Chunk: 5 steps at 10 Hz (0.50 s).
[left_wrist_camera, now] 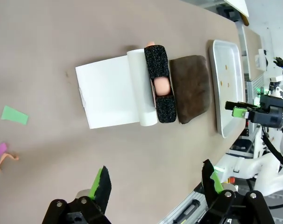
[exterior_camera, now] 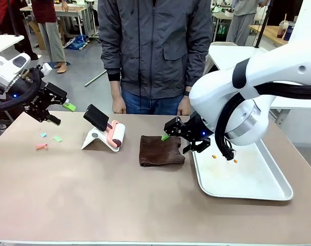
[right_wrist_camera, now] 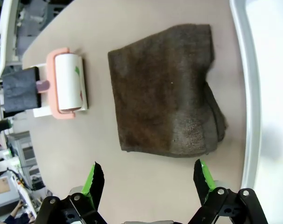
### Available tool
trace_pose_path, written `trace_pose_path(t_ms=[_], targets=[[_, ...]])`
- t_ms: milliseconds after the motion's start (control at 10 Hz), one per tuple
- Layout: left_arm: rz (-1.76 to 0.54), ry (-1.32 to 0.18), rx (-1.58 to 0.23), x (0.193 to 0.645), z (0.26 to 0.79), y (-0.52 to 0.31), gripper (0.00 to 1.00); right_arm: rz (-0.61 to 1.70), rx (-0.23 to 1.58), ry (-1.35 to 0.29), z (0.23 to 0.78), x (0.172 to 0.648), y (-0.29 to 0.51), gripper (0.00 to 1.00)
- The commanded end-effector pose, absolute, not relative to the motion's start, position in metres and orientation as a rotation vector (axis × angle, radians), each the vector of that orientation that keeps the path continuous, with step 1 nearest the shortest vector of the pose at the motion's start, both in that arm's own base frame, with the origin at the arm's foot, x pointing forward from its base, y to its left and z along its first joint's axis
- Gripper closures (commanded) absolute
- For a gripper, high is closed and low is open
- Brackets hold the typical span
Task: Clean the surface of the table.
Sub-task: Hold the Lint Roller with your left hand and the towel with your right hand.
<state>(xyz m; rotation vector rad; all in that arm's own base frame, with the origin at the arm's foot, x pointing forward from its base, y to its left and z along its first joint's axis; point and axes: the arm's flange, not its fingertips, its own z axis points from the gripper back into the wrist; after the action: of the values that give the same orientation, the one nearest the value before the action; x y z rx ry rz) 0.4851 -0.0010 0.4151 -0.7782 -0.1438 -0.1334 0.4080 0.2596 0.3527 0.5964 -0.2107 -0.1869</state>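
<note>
The big bench (exterior_camera: 94, 205) with the smooth brown-grey top and pale edge ran across the whole front view, and all the things lay on it. The left pincer (exterior_camera: 61, 113) hung in the air over the bench's far left corner, its two black fingers with green pads spread wide and holding nothing; the left wrist view showed the same wide gap (left_wrist_camera: 156, 184). Below it lay small paper scraps: a green one (exterior_camera: 57, 138), a blue one (exterior_camera: 43, 135) and a pink-orange one (exterior_camera: 41, 146). Near the middle, a lint roller (exterior_camera: 116, 136) with a pink frame, a white roll and a black foam handle leaned on a folded white stand (exterior_camera: 92, 139). Just to its right, a dark brown folded cloth (exterior_camera: 161, 150) lay flat. The right pincer (exterior_camera: 177, 141) hung over the cloth's right edge, wide and holding nothing, as the right wrist view also showed (right_wrist_camera: 148, 179). Beside the cloth sat a white tray (exterior_camera: 258, 193) with a few tiny orange bits (exterior_camera: 213, 156) in it. A person in a grey jacket (exterior_camera: 155, 46) stood at the far side of the bench.
</note>
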Motion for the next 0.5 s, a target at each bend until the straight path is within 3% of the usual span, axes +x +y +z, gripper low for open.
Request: trace_pose_path(t_ms=[0, 400], targets=[[-0.145, -0.079, -0.757, 0.496, 0.417, -0.011, 0.0, -0.228, 0.542, -0.24, 0.352, 0.426, 0.265, 0.0], [-0.086, -0.062, -0.782, 0.543, 0.416, -0.028, 0.0, -0.161, 0.464, -0.262, 0.344, 0.474, 0.282, 0.0]])
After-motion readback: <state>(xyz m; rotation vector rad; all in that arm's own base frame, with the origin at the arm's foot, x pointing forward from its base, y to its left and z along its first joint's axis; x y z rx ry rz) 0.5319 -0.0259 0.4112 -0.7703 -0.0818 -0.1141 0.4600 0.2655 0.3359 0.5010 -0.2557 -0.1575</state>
